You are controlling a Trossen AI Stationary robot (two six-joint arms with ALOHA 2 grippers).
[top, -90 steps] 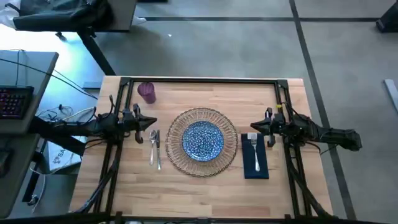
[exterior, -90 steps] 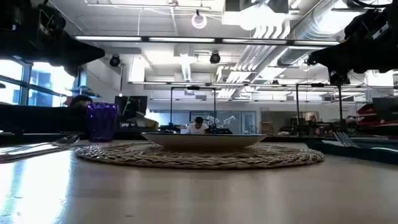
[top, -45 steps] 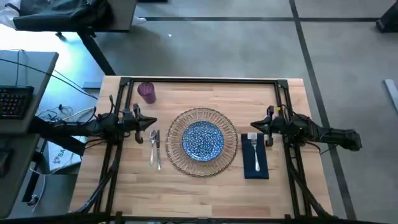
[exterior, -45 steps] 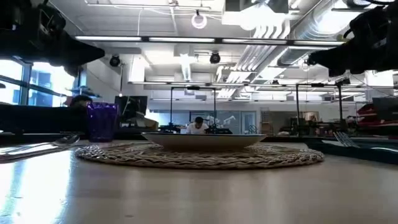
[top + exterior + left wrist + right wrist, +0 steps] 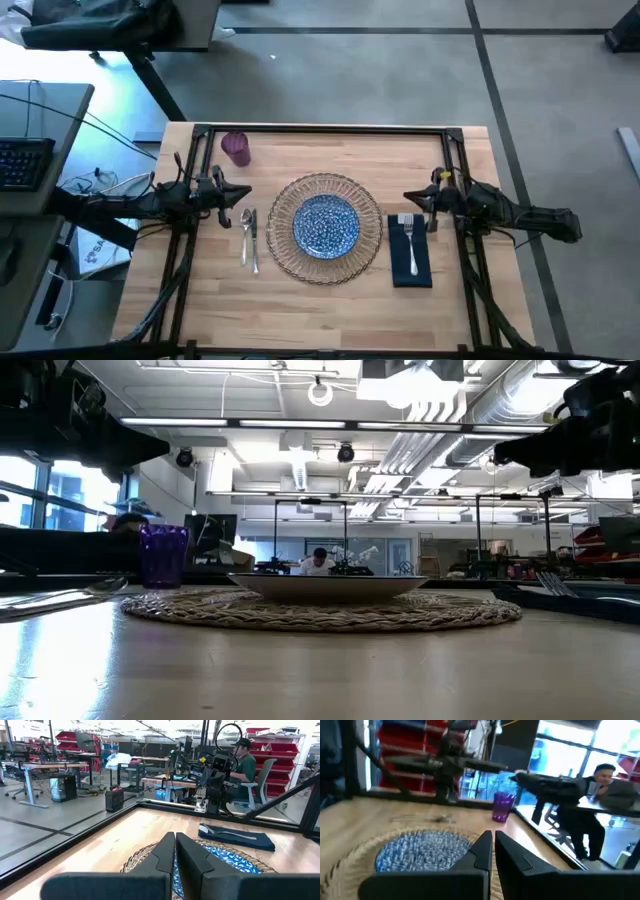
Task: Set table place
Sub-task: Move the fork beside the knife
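On woven charger (image 5: 325, 229), blue plate (image 5: 326, 224), fork (image 5: 410, 244) atop napkin (image 5: 411, 262)

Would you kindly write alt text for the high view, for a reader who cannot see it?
A blue-patterned plate sits centred on a wicker charger, with a knife and spoon to its left and a fork on a navy napkin to its right. The left pincer and right pincer flank the setting, both shut and empty.

Grey concrete floor (image 5: 400, 80) with dark seams across the top, pale ceiling ducts (image 5: 440, 410) upper right, red shelving (image 5: 75, 742) upper left, bright windows (image 5: 570, 750) upper right
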